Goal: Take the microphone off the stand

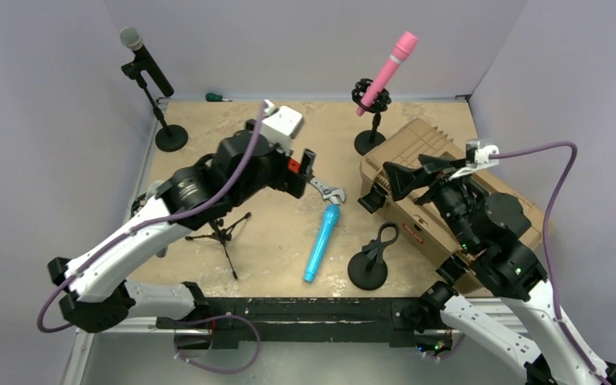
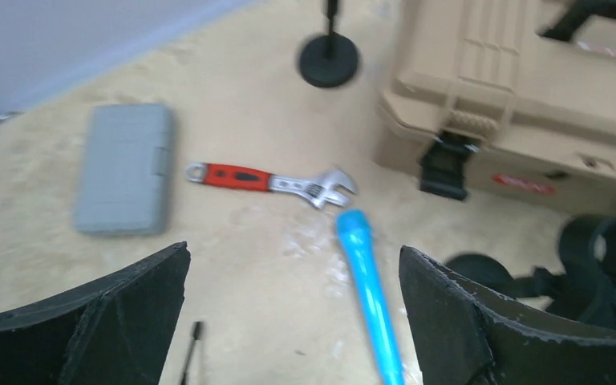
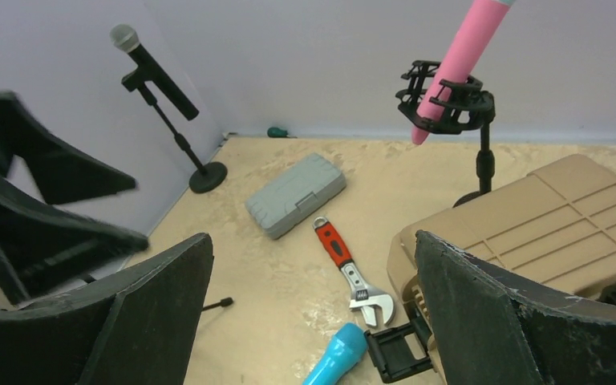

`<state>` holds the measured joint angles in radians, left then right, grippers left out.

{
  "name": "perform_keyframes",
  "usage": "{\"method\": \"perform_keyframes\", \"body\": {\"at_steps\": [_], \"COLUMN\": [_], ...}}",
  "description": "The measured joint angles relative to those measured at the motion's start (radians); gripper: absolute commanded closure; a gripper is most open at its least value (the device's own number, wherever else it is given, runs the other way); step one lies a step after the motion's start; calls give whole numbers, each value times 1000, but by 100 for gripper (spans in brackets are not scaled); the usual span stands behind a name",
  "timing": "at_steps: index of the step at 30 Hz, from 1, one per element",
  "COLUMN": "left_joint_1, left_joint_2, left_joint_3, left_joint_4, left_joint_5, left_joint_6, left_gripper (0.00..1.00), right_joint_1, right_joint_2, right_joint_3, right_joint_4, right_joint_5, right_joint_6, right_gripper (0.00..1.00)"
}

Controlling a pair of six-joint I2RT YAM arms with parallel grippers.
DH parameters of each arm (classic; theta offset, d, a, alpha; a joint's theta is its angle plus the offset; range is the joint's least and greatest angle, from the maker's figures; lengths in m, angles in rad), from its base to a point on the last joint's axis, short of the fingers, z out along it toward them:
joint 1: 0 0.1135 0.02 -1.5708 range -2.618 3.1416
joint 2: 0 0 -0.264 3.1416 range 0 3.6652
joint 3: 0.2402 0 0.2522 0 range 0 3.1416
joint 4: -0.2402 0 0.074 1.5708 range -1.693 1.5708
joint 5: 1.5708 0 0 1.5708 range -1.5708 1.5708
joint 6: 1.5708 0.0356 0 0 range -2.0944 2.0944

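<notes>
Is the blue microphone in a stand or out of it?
Out. The blue microphone lies flat on the table, beside the empty black stand.

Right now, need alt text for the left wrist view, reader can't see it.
A blue microphone lies flat on the table between the left arm's open jaws. Beyond it lie a red-handled wrench and a grey case; a tan case sits to the right, with an empty black stand nearer the camera.
</notes>
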<state>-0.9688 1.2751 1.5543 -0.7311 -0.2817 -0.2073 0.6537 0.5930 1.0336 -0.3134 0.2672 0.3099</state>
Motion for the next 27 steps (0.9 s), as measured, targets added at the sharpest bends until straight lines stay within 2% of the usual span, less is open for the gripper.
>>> {"method": "perform_keyframes", "body": {"at_steps": [3,6,10,12,16,20,22,27], "left_joint_1": [1,2,2,2,2,2,2,2], "left_joint_2": [-87,-172,-277,-333,-445,-512,-525,-559], "left_joint_3": [-1,-6,-16,-27,-59,-60,-58,-26], "left_joint_4": [-13,-24,-29,-18,-6,-13,-28,-123], "left_joint_5": [-158,-257,-282,-280,-282,-322,-340,-398], "left_joint_6": [18,37,62,74,106,126,129,152], "left_gripper": [0,0,0,0,0,0,0,0], "right_joint_1": [0,0,0,0,18,137,235,430], "right_joint_2": [38,85,181,240,383,570,673,885], "right_joint_3": [-5,-8,-8,-8,-6,23,61,134], "right_joint_4": [6,16,55,85,174,256,293,433], "right_joint_5": [-27,-56,-123,-173,-258,-259,-258,-264], "right_joint_6": [0,-2,-6,-9,-24,-25,-23,5], "right_gripper": [6,7,7,1,1,1,1,3]}}
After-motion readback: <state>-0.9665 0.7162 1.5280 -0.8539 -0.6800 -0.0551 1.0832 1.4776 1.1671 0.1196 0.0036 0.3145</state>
